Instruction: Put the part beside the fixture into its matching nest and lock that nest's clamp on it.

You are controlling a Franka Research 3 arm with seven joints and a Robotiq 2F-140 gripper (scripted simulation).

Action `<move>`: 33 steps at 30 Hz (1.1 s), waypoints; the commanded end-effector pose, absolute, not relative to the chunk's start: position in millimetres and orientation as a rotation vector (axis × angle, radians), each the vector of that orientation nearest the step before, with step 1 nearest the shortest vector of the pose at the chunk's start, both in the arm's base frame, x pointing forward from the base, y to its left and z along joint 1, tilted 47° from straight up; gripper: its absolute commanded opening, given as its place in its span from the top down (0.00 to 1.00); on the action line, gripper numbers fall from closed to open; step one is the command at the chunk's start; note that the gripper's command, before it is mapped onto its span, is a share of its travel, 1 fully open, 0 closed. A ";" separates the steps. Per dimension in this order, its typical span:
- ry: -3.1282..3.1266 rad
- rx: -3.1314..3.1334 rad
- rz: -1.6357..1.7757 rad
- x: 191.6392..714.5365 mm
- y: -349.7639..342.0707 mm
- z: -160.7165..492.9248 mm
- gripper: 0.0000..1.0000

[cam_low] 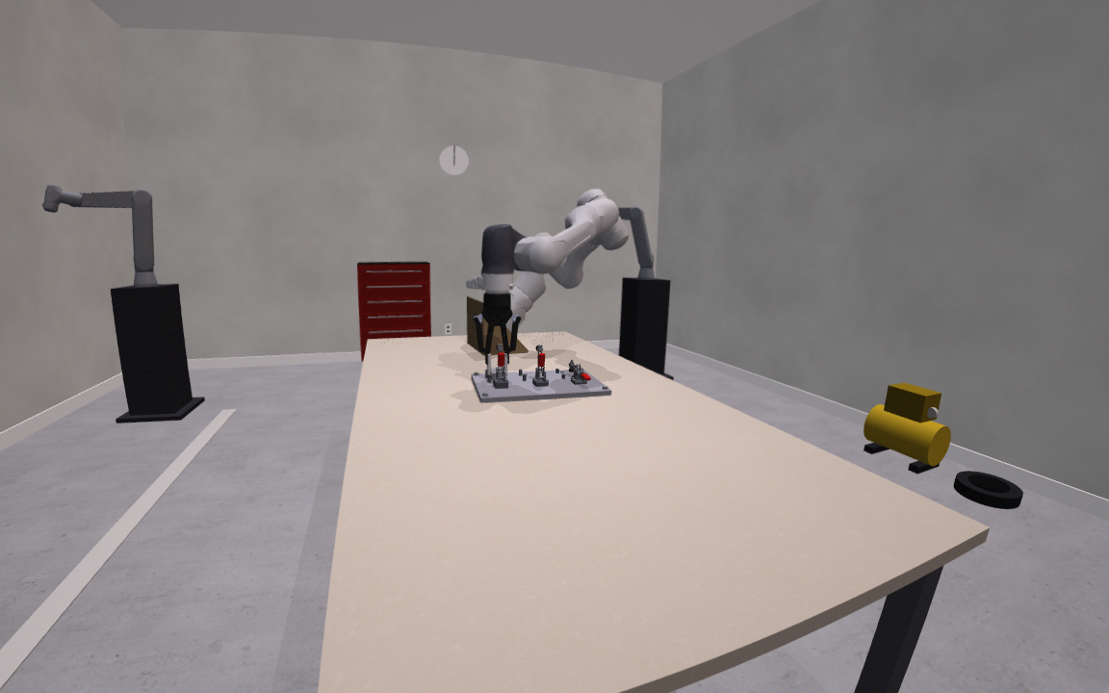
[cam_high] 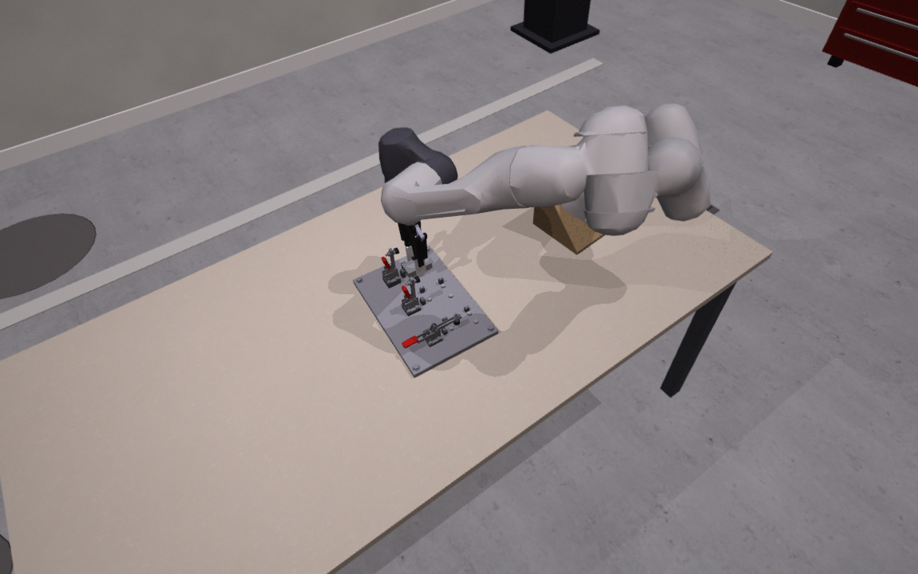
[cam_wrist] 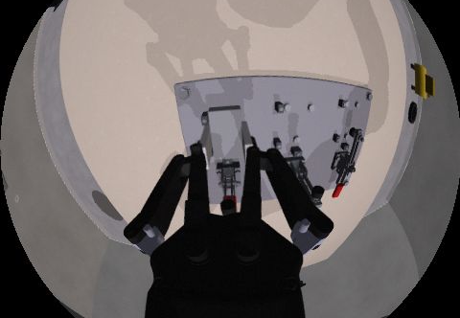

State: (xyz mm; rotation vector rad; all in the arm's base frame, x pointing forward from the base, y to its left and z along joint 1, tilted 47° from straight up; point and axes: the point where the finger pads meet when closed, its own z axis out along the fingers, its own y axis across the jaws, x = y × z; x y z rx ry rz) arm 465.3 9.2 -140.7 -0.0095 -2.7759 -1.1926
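The grey fixture plate (cam_high: 421,360) (cam_low: 541,395) (cam_wrist: 320,91) lies on the table and carries three nests in a row, each with a red-handled clamp. My gripper (cam_high: 416,262) (cam_low: 497,341) (cam_wrist: 226,131) points straight down over the end nest nearest the arm's base and is shut on the part (cam_wrist: 224,129), a light grey block held across its narrow width. The part sits low in that nest; I cannot tell whether it touches the pads. That nest's clamp (cam_high: 389,265) (cam_low: 501,360) and the middle clamp (cam_high: 409,293) (cam_low: 539,354) stand with handles up. The third clamp (cam_high: 423,336) (cam_wrist: 344,165) lies flat.
A brown wedge block (cam_high: 566,228) stands on the table behind the fixture, under the arm. The upright handle of the end clamp stands close beside my fingers. A yellow compressor (cam_low: 907,430) and a tyre lie on the floor to the right.
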 end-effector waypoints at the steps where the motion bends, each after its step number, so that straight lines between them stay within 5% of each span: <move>1: -2.782 -0.008 -1.190 467.1 8.2 -141.4 1.00; 33: -2.782 -0.009 -1.190 469.0 7.1 -143.3 1.00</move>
